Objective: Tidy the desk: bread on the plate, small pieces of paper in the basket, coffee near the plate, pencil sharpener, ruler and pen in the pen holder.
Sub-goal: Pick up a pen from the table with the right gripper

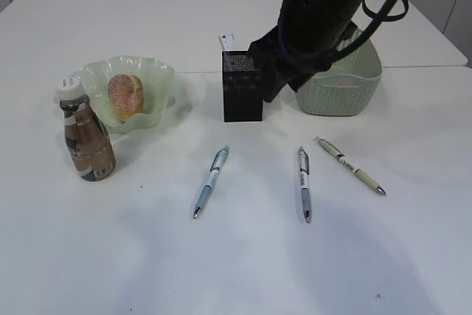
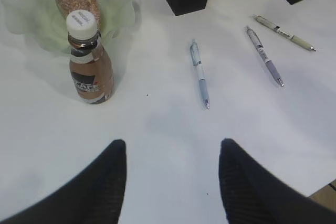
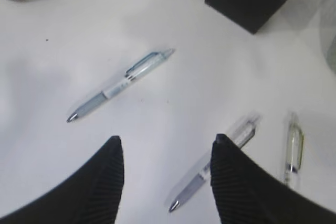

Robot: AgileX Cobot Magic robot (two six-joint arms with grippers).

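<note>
Both my grippers, left [image 2: 173,182] and right [image 3: 167,182], hung spread and empty above the tabletop [image 1: 243,271]. The bread [image 1: 125,96] sat in the plate [image 1: 158,77], the coffee [image 1: 86,138] beside it; three pens [image 1: 212,181] lay loose before the pen holder [image 1: 242,88].

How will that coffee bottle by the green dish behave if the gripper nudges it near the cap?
The coffee stands upright, tall and narrow-based, so a high push would probably tip it. It looks full, so likely heavy for its size. Its smooth plastic may slip in a loose grip.
</note>
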